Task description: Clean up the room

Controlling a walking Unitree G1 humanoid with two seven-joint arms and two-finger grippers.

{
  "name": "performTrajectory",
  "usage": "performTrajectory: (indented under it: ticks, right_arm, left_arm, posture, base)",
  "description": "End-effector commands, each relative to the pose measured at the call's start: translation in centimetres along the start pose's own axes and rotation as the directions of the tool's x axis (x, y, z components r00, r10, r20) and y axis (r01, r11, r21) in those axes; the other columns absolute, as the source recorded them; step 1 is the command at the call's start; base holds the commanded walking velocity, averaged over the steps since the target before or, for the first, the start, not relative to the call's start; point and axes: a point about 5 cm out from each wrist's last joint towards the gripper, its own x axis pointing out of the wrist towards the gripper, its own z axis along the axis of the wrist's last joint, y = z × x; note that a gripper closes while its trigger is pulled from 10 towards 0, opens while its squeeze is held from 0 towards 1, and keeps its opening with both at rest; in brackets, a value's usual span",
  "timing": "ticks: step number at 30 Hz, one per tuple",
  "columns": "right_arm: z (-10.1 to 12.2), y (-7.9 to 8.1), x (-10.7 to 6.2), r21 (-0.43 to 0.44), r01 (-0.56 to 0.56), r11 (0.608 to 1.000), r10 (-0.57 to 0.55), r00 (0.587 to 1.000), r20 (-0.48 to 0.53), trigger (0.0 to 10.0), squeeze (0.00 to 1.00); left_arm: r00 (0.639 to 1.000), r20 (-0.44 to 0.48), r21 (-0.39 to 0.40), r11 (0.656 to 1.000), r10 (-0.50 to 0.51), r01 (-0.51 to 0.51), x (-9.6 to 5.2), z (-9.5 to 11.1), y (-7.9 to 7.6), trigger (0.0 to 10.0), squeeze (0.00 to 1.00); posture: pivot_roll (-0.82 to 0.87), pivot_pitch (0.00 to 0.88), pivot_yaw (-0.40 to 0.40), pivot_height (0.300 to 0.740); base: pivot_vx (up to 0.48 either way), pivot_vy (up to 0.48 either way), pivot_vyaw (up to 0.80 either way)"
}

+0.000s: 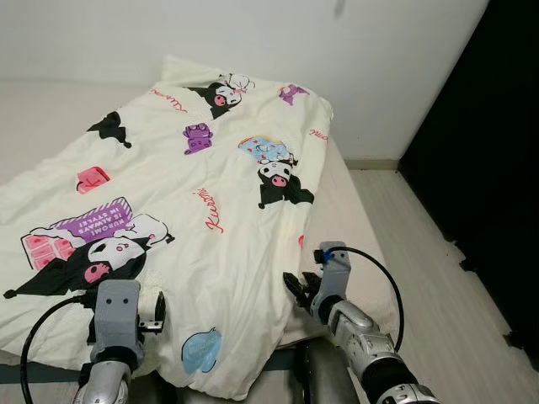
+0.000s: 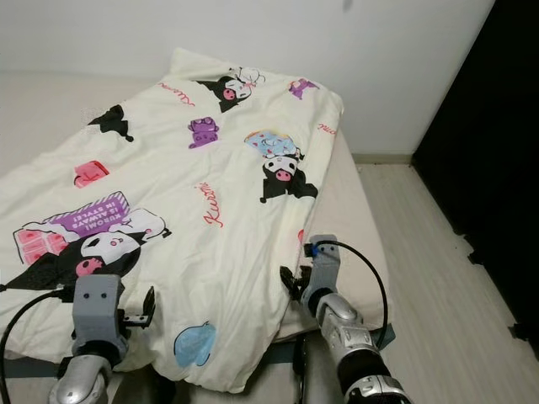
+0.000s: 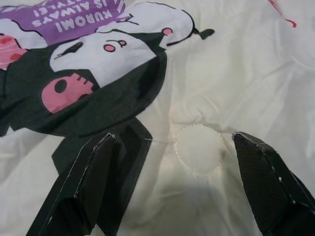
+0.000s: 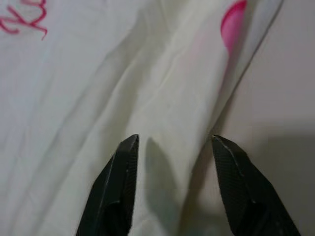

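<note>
Currently I judge the step in hand to be making the bed: straightening the cartoon-print duvet [image 1: 210,210], which is my landmark. It lies spread over the bed [image 1: 349,215], skewed, with its near edge bunched and hanging off the foot and bare mattress showing along its right side.

My left pincer [image 1: 152,313] hovers just above the duvet's near-left part, beside the large black-and-white character print [image 1: 101,257]. In the left wrist view its fingers [image 3: 93,182] stand wide apart, empty, straddling a small round scalloped patch [image 3: 199,150] on the fabric.

My right pincer [image 1: 296,290] sits at the duvet's near-right edge. In the right wrist view its fingers [image 4: 115,187] are also apart, with a fold of the edge running between them but not clamped; the bare mattress lies just beyond.

Next, in my judgement, both pincers need to close on fabric: the right on that edge fold, the left on a pinch near the hem, then draw the duvet square. Thin cloth may slip from a shallow bite.
</note>
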Motion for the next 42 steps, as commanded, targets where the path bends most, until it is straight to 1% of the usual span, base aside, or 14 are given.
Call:
performTrajectory:
  ticks: [1, 7, 19, 20, 21, 22, 25, 27, 29, 32, 35, 36, 39, 42]
  right_arm:
    - [-0.5, -0.4, -0.1, 0.104, 0.017, 0.994, -0.014, 1.0, -0.021, 10.0, 1.0]
    - [-0.8, -0.8, -0.1, 0.267, 0.055, 0.962, -0.037, 0.997, -0.07, 10.0, 1.0]
    - [-1.7, -0.3, 0.4, 0.397, 0.11, 0.911, -0.034, 0.981, -0.192, 10.0, 1.0]
    - [-1.4, -0.1, 0.6, 0.401, 0.102, 0.911, -0.027, 0.982, -0.189, 10.0, 0.86]
    - [-1.4, -0.1, 0.6, 0.401, 0.102, 0.911, -0.027, 0.982, -0.189, 10.0, 0.86]
    - [-1.0, 0.4, 1.0, 0.404, 0.079, 0.911, -0.004, 0.983, -0.183, 10.0, 0.0]
    - [-0.8, 1.1, 1.3, 0.407, 0.05, 0.912, 0.03, 0.982, -0.189, 10.0, 0.0]
    - [-0.7, 1.8, 1.5, 0.425, 0.015, 0.905, 0.07, 0.981, -0.183, 10.0, 0.0]
    - [-0.5, 2.3, 1.7, 0.445, -0.013, 0.895, 0.101, 0.979, -0.176, 10.0, 0.0]
    - [-0.3, 3.1, 2.0, 0.452, -0.046, 0.891, 0.138, 0.975, -0.173, 10.0, 0.0]
    - [-0.3, 3.6, 2.1, 0.471, -0.064, 0.88, 0.159, 0.973, -0.165, 10.0, 0.0]
    - [-0.3, 3.6, 2.1, 0.471, -0.064, 0.88, 0.159, 0.973, -0.165, 10.0, 0.0]
    - [-0.5, 4.0, 2.2, 0.471, -0.075, 0.879, 0.169, 0.972, -0.16, 10.0, 0.0]
    - [-0.9, 4.0, 2.1, 0.463, -0.075, 0.883, 0.17, 0.971, -0.167, 10.0, 0.0]
  left_arm:
    - [1.0, -0.004, 0.014, 1.0, -0.01, 0.01, -0.4, -0.1, 0.3, 10.0, 0.0]
    - [0.997, 0.014, 0.023, 0.997, -0.073, 0.073, -0.8, 0.4, 0.1, 10.0, 0.0]
    - [0.993, 0.023, 0.05, 0.992, -0.119, 0.118, -1.2, 1.0, 0.1, 10.0, 0.0]
    - [0.993, 0.028, 0.053, 0.992, -0.112, 0.111, -1.2, 1.2, 0.3, 10.0, 0.0]
    - [0.993, 0.028, 0.053, 0.992, -0.112, 0.111, -1.2, 1.2, 0.3, 10.0, 0.0]
    - [0.994, 0.039, 0.064, 0.993, -0.101, 0.098, -1.2, 1.6, 0.6, 10.0, 0.0]
    - [0.993, 0.055, 0.069, 0.993, -0.101, 0.097, -1.3, 2.1, 0.9, 10.0, 0.0]
    - [0.985, 0.073, 0.047, 0.987, -0.154, 0.151, -1.4, 2.7, 0.5, 10.0, 0.0]
    - [0.964, 0.101, -0.002, 0.969, -0.245, 0.246, -1.9, 3.4, -0.4, 10.0, 0.0]
    - [0.891, 0.148, -0.074, 0.893, -0.43, 0.444, -3.2, 4.8, -2.5, 10.0, 0.0]
    - [0.822, 0.18, -0.1, 0.821, -0.541, 0.562, -4.3, 5.7, -4.0, 10.0, 0.0]
    - [0.822, 0.18, -0.1, 0.821, -0.541, 0.562, -4.3, 5.7, -4.0, 10.0, 0.0]
    - [0.73, 0.193, -0.08, 0.731, -0.655, 0.677, -5.6, 6.6, -6.2, 10.0, 0.0]
    - [0.709, 0.196, -0.075, 0.711, -0.677, 0.699, -6.1, 6.9, -6.9, 10.0, 0.0]
  posture:
    - [0.02, 0.238, -0.099, 0.501]
    - [0.02, 0.257, -0.102, 0.501]
    - [0.03, 0.304, -0.106, 0.501]
    - [0.04, 0.326, -0.11, 0.501]
    - [0.04, 0.326, -0.11, 0.501]
    - [0.04, 0.343, -0.112, 0.501]
    - [0.05, 0.356, -0.113, 0.501]
    - [0.06, 0.369, -0.113, 0.501]
    - [0.07, 0.386, -0.115, 0.501]
    - [0.08, 0.396, -0.118, 0.501]
    - [0.08, 0.4, -0.121, 0.501]
    - [0.08, 0.4, -0.121, 0.501]
    - [0.1, 0.408, -0.124, 0.501]
    - [0.11, 0.414, -0.125, 0.501]
  base:
    - [0.0, 0.0, 0.0]
    - [0.0, 0.0, 0.0]
    - [0.0, 0.0, 0.0]
    - [0.0, 0.0, 0.0]
    - [0.0, 0.0, 0.0]
    - [0.0, 0.0, 0.0]
    - [0.0, 0.0, 0.0]
    - [0.0, 0.0, 0.0]
    - [0.0, 0.0, 0.0]
    - [0.0, 0.0, 0.0]
    - [0.0, 0.0, 0.0]
    - [0.0, 0.0, 0.0]
    - [0.0, 0.0, 0.0]
    - [0.0, 0.0, 0.0]
